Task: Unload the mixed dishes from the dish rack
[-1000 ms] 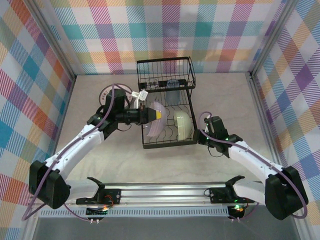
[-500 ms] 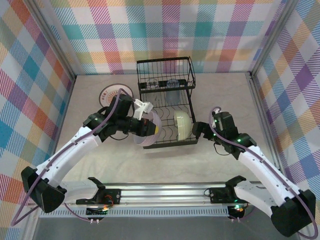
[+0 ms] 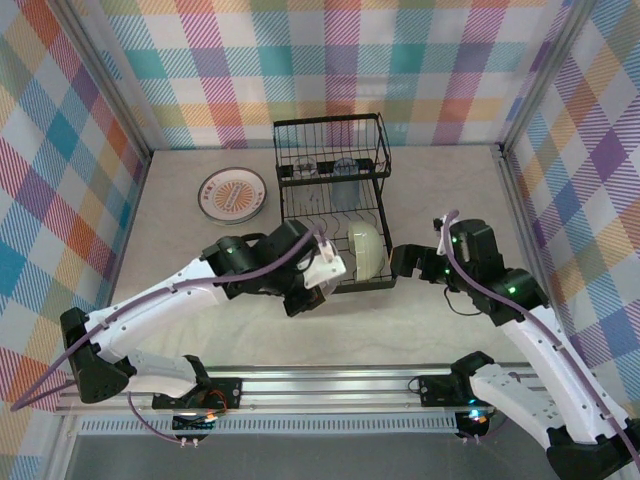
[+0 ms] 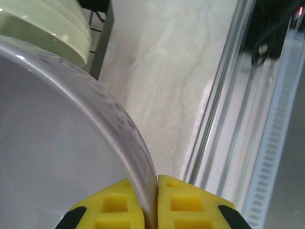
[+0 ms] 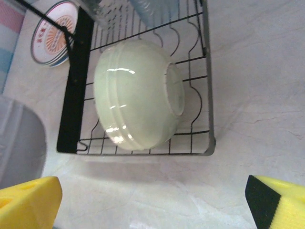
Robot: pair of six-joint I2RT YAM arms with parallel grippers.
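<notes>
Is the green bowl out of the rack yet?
No, the pale green bowl lies on its side on the wires of the dish rack, inside its frame.

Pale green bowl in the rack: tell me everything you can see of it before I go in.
The pale green bowl is glossy, ceramic-looking, with ridged bands near the rim and a round foot ring. It stands on edge in the lower tier of the black wire rack, foot ring facing the right arm, resting on the wires. The open right pincer is short of it, not touching.
</notes>
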